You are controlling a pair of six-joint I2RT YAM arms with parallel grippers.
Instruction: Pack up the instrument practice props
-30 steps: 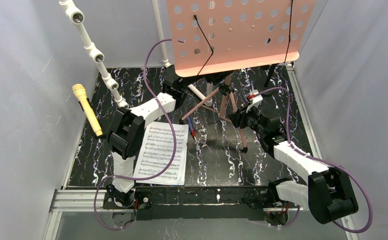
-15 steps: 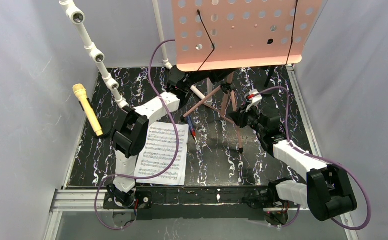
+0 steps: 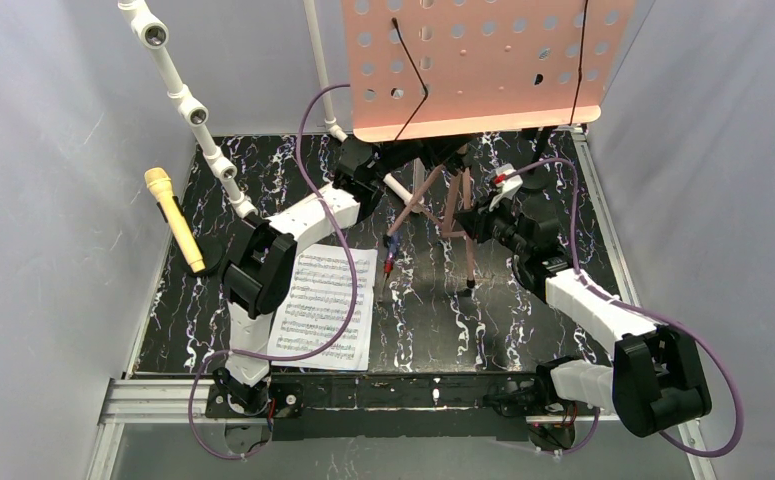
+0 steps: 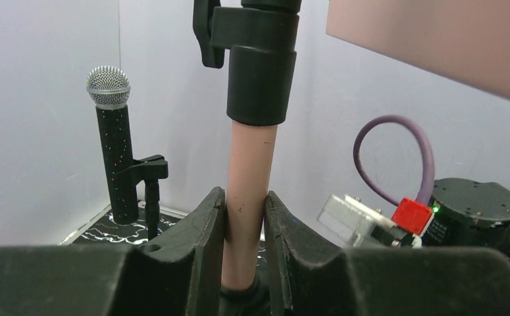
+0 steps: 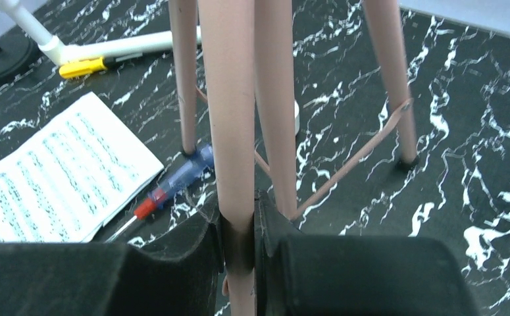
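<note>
1. Two tools grip the same prop: the left tool [image 4: 245, 217] is clenched on the copper-pink centre post [image 4: 249, 191] of the music stand, just below its black plastic collar [image 4: 257, 72].
2. The right tool [image 5: 239, 230] is clamped on one of the copper tripod legs [image 5: 233, 118]; the other legs [image 5: 390, 79] spread ahead of it down to the black, white-veined marble-pattern desk [image 5: 489, 131].
3. Above both tools sits the pink perforated music board [image 3: 478, 65], a flat sheet with rows of round holes and two thin black wire page holders.
4. Ahead and left of the left tool, a black microphone with a grey mesh head [image 4: 112, 141] stands upright in a clip on a thin black pole [image 4: 151, 210].
5. Left of the right tool lies a white sheet-music page [image 5: 54, 178] printed with staves, with a blue-and-red screwdriver [image 5: 173, 184] just beside its edge.
6. Far left of the left arm, a yellow microphone [image 3: 174, 218] leans tilted near the white plastic pipe frame [image 3: 188, 105].
</note>
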